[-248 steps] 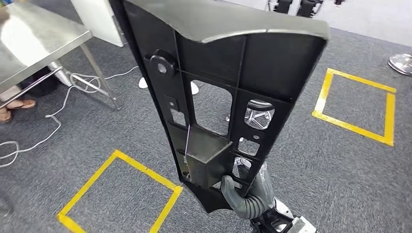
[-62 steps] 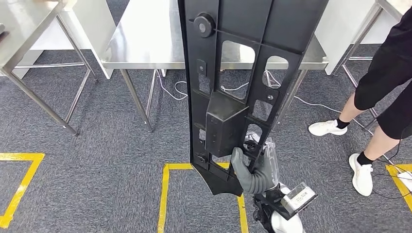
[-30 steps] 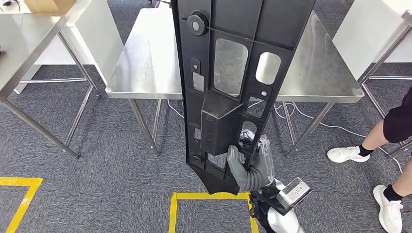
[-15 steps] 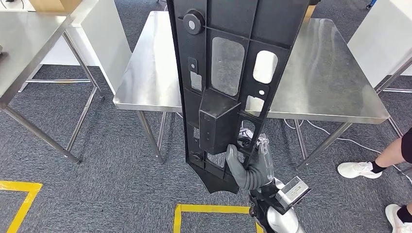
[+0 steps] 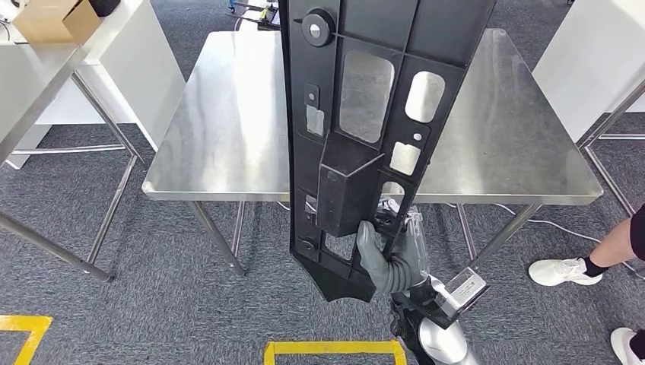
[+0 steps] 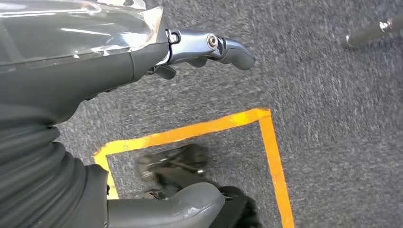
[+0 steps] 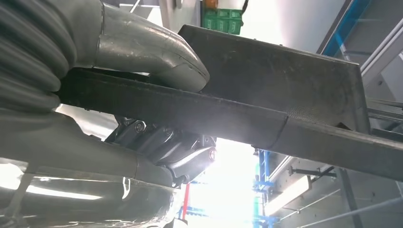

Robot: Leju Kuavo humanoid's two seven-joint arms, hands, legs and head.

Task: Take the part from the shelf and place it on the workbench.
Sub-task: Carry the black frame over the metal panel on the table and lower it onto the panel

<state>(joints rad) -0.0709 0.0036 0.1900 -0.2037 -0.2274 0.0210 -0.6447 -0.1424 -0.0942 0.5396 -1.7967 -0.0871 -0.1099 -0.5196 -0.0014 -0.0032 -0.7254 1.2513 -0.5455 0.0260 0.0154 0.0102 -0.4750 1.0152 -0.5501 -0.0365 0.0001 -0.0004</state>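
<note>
Head view: right hand (image 5: 392,258) is clamped on the low end of the part (image 5: 365,144), thumb over a rib beside the boxy housing, other fingers behind the panel. Right wrist view backs this up, thumb (image 7: 157,52) pressed on top of a dark flat edge of the part (image 7: 294,80) with the other fingers curled under it. Part is a long black ribbed panel with cut-out windows, held about upright and rising from the hand so it covers the middle of the workbench (image 5: 228,137) from this camera; it hangs above or in front of the workbench, not resting on it as far as I can tell. Left hand (image 6: 199,47) in the left wrist view hangs over carpet and yellow floor tape (image 6: 266,142), nothing in it, fingers look loosely apart. Workbench is a bare steel table straight ahead of the hand, its near edge just beyond the grip. Person's legs and white shoes (image 5: 567,270) stand off the workbench's right corner; a cardboard box (image 5: 49,19) sits on another table well off to the workbench's left. Step in hand reads as the approach and set-down. To do it well: keep the clamp firm since all the weight sits above the grip, tip the panel forward slowly, land the far end on the steel first, then lay it flat inside the workbench edges before releasing, and stay clear of the person's side.
</note>
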